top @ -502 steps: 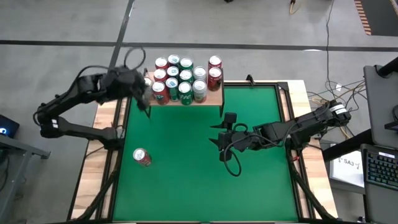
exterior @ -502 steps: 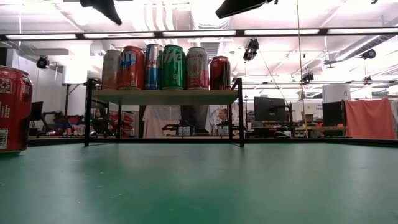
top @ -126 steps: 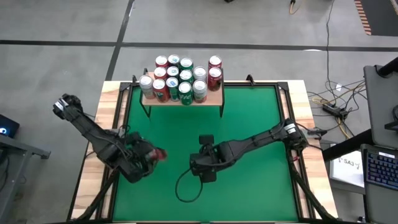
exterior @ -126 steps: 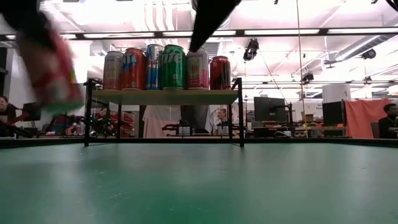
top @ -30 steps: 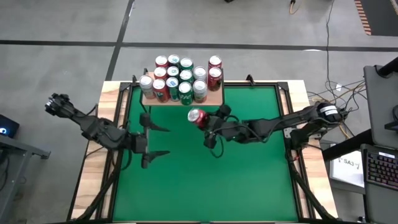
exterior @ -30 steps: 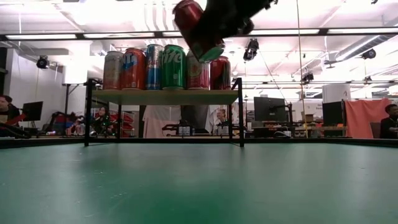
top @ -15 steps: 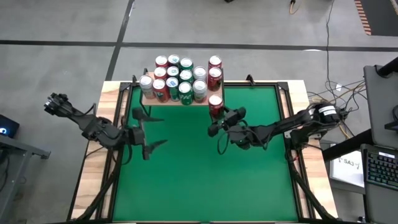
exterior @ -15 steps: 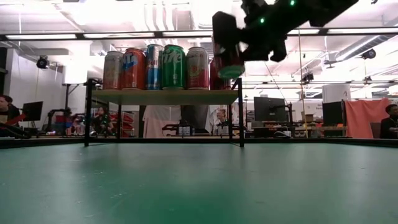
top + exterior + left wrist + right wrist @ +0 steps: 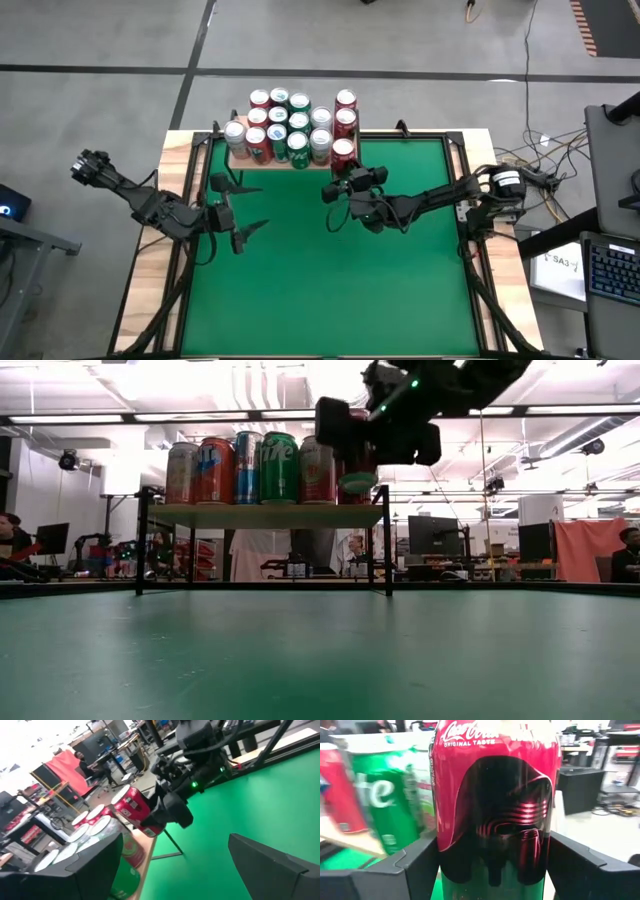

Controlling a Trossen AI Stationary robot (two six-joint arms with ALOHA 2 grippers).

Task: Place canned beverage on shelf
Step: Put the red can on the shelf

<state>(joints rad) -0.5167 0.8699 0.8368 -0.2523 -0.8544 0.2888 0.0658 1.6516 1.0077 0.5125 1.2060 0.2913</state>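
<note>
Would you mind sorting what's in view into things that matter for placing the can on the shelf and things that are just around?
Job:
- red can, held in the right gripper
- shelf

Just around:
- cans already on the shelf
- left gripper, open, over the table's left side
- green table

Red can (image 9: 495,805) in the right wrist view is showing white script "Coca-Cola" w/ "ORIGINAL TASTE" under it, near the top rim; a dark helmeted-mask graphic is sitting below, no words on it. Green can (image 9: 385,805) beside it is showing partial white letters, approx "te", rest cut off. In the low view, green can on shelf (image 9: 279,468) is carrying slanted white lettering, too small to read for sure. Other cans' labels are staying unreadable. Nothing else legible except "SA3" on a white sign at the right in the high view.
</note>
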